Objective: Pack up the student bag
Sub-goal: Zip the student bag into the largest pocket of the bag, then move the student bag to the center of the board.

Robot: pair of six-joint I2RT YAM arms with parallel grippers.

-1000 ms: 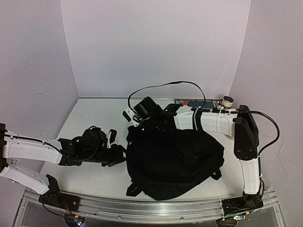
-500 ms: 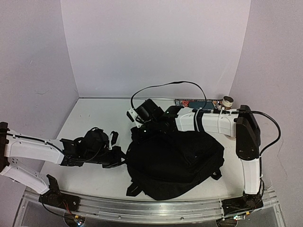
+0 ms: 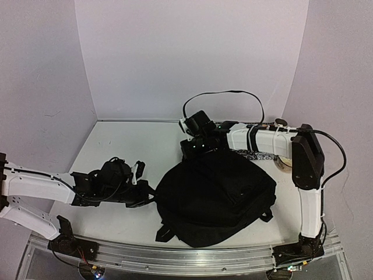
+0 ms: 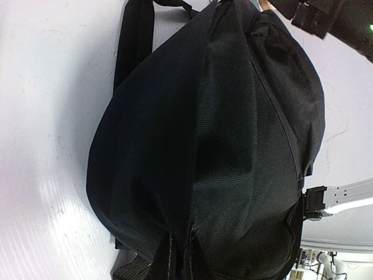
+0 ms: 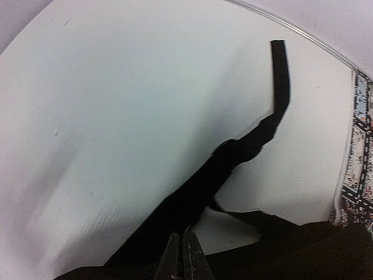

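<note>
While the left hand [image 3: 145,195] stood half open a second ago, its fingers have since come together at the near-left edge of the bag [image 3: 221,201]. Black lies on black there, and no view shows whether fabric is caught between them. Over the same second the right hand [image 3: 195,150] has swung to the right and back across the counter [image 3: 122,146], closed on the bag's far edge. That edge has gone with it: the fabric that spread to the far left is now drawn in under the hand. A patterned item [image 3: 256,156] shows below that forearm, just beyond the bag. The bag itself lies flat at the middle of the counter, between the two arms. I judge that both hands are now set to lift or spread its mouth, so packing proper has not begun; nothing is seen going in.

The top view gives the layout but hides both sets of fingertips. The right wrist view shows its fingers pressed together over dark fabric. From them a strap [image 5: 278,81] runs away across bare counter, and the patterned item sits at the frame's right edge. The left wrist view is filled by the bag's side, with folds converging at the lower edge, where its own fingers appear.
</note>
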